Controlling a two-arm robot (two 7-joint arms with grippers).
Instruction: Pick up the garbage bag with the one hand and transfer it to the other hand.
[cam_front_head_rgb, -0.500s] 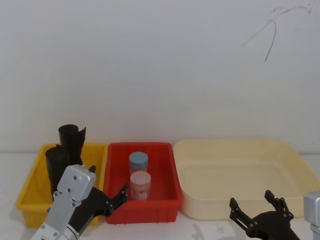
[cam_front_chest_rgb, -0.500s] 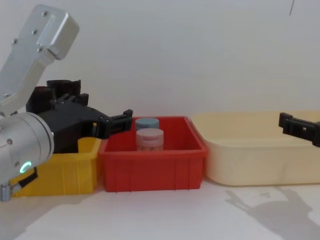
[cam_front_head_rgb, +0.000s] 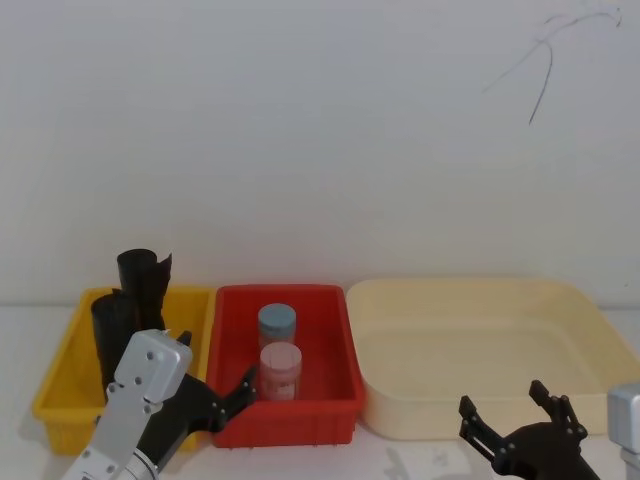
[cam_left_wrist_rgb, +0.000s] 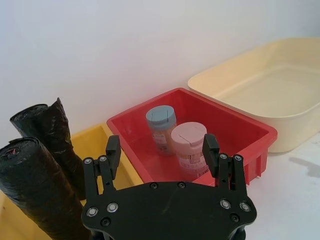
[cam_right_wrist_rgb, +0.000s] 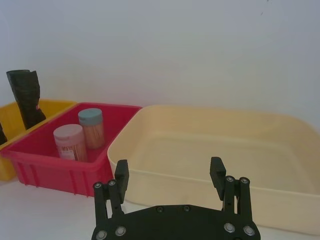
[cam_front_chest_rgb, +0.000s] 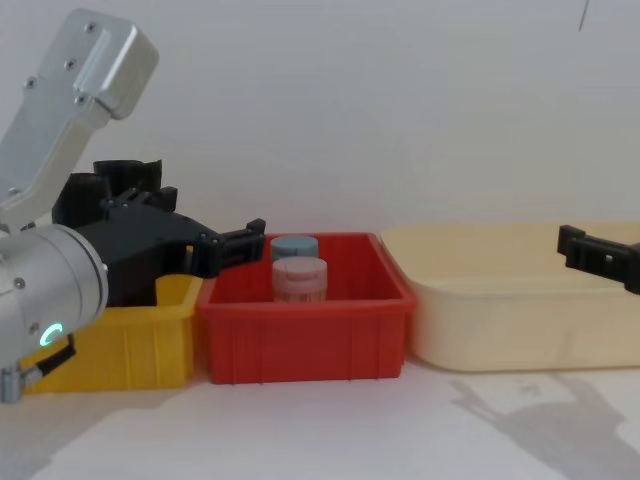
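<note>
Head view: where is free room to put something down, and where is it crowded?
Free: the whole cream tray; the red bin's right half, beside its jars. Crowded: the yellow bin, holding the garbage bag and a ragged roll, left gripper in front.

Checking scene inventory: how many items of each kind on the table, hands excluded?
Bins: 3 (yellow bin, red bin, cream tray)
Jars: 2 (blue-lidded jar, pink-lidded jar)
Black rolls: 2 (garbage bag, ragged-topped roll)
Total: 7
</note>
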